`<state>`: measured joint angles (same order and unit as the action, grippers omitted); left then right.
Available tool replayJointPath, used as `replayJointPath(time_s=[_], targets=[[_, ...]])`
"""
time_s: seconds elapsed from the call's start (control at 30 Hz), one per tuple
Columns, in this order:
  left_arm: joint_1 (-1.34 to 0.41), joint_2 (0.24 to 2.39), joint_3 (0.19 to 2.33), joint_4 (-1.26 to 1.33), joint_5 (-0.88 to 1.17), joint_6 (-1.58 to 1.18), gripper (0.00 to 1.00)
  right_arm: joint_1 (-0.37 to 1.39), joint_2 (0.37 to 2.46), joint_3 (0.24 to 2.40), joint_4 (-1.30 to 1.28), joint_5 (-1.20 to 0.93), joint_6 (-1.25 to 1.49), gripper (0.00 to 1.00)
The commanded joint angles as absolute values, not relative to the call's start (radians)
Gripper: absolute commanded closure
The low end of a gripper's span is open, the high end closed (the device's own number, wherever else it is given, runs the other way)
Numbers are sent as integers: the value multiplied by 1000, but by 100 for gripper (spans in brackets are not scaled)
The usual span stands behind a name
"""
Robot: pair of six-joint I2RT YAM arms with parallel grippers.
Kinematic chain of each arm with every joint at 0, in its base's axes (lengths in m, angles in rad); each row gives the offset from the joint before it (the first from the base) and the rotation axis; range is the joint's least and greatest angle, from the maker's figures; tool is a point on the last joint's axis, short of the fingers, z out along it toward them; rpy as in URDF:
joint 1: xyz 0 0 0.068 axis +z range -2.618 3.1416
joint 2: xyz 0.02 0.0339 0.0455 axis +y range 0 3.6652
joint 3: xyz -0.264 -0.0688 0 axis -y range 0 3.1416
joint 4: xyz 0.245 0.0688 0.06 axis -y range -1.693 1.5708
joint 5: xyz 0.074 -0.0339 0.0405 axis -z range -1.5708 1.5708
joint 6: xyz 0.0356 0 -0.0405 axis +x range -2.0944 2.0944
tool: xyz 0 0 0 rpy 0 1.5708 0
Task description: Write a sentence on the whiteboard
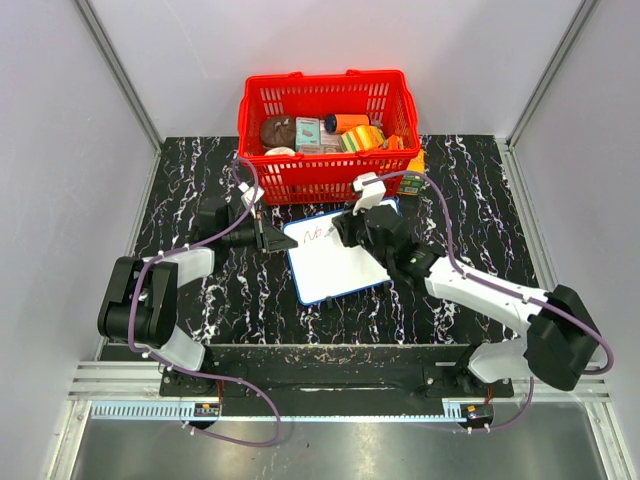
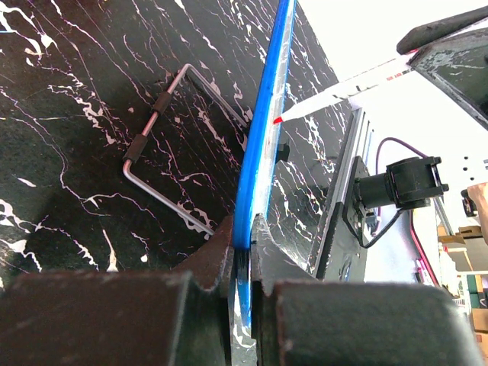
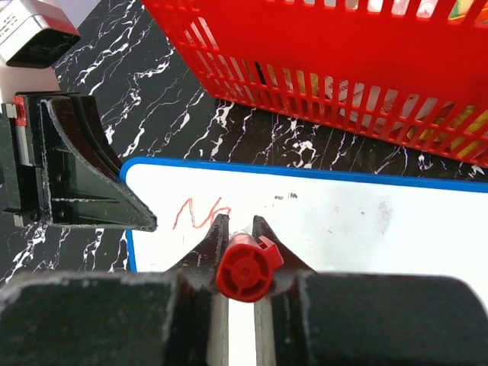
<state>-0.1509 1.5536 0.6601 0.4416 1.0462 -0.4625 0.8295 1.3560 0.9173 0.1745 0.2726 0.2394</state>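
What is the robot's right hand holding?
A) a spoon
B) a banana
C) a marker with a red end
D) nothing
C: the right gripper is shut on a marker whose red end shows between its fingers, pointed at the whiteboard.

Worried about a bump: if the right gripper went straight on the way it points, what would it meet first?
Most likely the whiteboard: the right gripper, shut on the red marker, points down at its white surface beside the red scrawl. The red basket lies farther on.
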Motion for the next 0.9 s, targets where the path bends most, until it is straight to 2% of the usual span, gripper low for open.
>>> replayJointPath(time_s=[0.0, 0.13, 0.87], targets=[[-158, 1572, 653, 443, 946, -347, 100, 818, 1266, 885, 233, 298, 236, 100], [-158, 1572, 653, 443, 946, -347, 100, 818, 1215, 857, 259, 316, 233, 100], [-158, 1571, 653, 443, 946, -347, 100, 811, 1318, 963, 247, 298, 213, 100]])
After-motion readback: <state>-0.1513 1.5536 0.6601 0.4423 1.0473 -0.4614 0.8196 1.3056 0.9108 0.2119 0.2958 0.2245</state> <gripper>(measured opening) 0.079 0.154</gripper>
